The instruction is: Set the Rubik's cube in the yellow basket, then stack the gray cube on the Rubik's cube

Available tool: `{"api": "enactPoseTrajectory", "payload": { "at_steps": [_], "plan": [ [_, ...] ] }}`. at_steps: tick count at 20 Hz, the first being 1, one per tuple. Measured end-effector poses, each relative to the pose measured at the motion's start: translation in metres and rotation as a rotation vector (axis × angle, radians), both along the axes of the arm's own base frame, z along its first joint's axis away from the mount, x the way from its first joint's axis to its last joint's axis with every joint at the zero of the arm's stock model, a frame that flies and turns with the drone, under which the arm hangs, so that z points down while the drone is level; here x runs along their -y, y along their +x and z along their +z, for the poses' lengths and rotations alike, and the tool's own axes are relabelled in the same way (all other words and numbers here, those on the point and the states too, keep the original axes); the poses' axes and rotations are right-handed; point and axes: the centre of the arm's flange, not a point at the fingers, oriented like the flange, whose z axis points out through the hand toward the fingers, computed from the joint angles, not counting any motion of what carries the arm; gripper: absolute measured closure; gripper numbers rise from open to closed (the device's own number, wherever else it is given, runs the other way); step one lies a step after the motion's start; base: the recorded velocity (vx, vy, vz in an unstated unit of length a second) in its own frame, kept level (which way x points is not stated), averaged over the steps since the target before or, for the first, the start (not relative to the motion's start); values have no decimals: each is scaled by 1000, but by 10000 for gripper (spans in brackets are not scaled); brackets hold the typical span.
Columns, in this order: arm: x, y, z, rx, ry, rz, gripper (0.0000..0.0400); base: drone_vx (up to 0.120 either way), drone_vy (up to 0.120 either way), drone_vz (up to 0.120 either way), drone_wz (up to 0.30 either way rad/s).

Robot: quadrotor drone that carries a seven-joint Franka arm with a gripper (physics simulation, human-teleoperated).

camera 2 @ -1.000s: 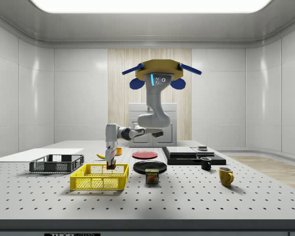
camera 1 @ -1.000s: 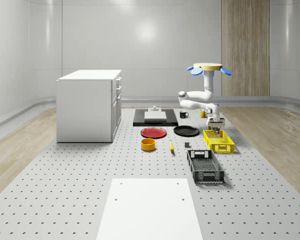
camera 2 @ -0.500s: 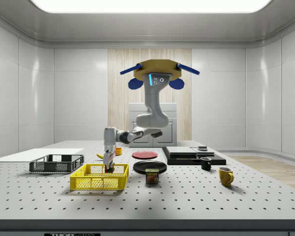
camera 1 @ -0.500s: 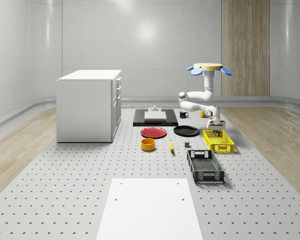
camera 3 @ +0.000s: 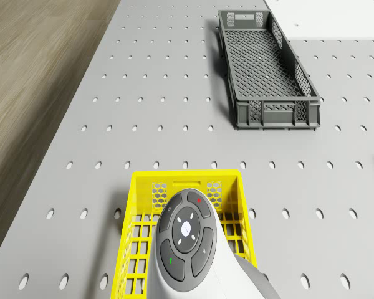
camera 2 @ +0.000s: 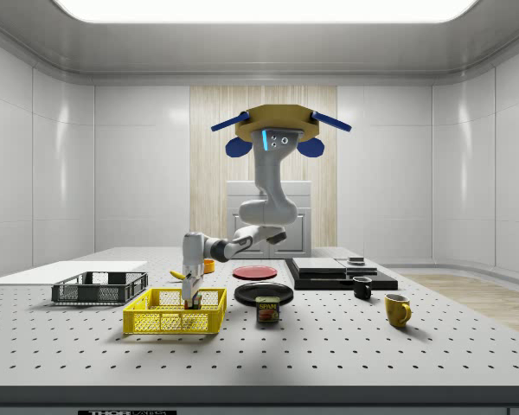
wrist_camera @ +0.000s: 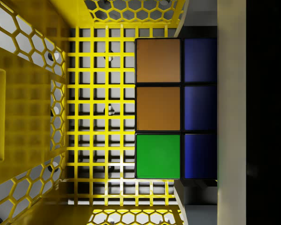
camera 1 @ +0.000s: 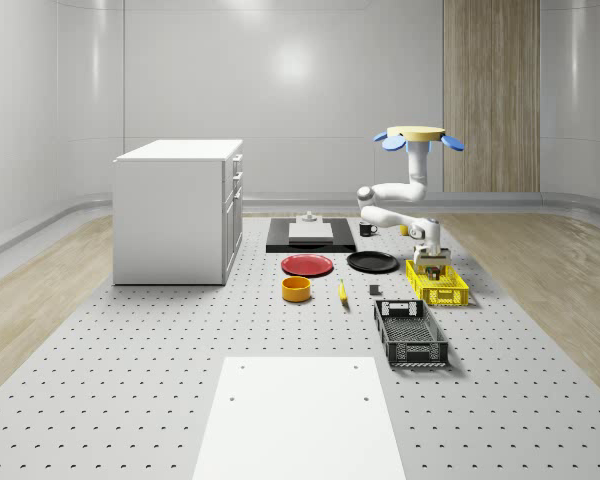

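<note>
The drone (camera 1: 417, 135) hovers over the table's far right part, seen from the side (camera 2: 272, 130) above the black plate. Its arm reaches down into the yellow basket (camera 1: 438, 285), where the gripper (camera 1: 432, 262) is shut on the Rubik's cube. In the side view the gripper (camera 2: 190, 299) sits low inside the basket (camera 2: 175, 313). In the wrist view the Rubik's cube (wrist_camera: 159, 108) shows orange, green and blue tiles just over the basket's mesh floor (wrist_camera: 98, 117), with a pale finger (wrist_camera: 232, 112) against its blue face. A small gray cube (camera 1: 374, 291) lies on the table, left of the basket.
A black crate (camera 1: 410, 333) lies in front of the basket and shows in the drone view (camera 3: 265, 68). A black plate (camera 1: 372, 262), red plate (camera 1: 308, 265), orange bowl (camera 1: 296, 289), banana (camera 1: 342, 291), can (camera 2: 267, 309) and two mugs (camera 2: 397, 309) stand nearby. A white cabinet (camera 1: 178, 210) stands at the left.
The arm has lowered the gripper and the Rubik's cube from above the basket's rim down inside it. The drone has stayed almost in place.
</note>
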Motion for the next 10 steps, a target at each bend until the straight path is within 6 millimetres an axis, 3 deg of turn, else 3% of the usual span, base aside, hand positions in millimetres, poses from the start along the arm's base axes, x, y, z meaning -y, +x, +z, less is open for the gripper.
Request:
{"api": "enactPoseTrajectory", "payload": {
  "at_steps": [4,10],
  "plan": [
    [0,0,6,0,0,0,42,0,0,0,0],
    [0,0,6,0,0,0,9,0,0,113,0]
  ]
}}
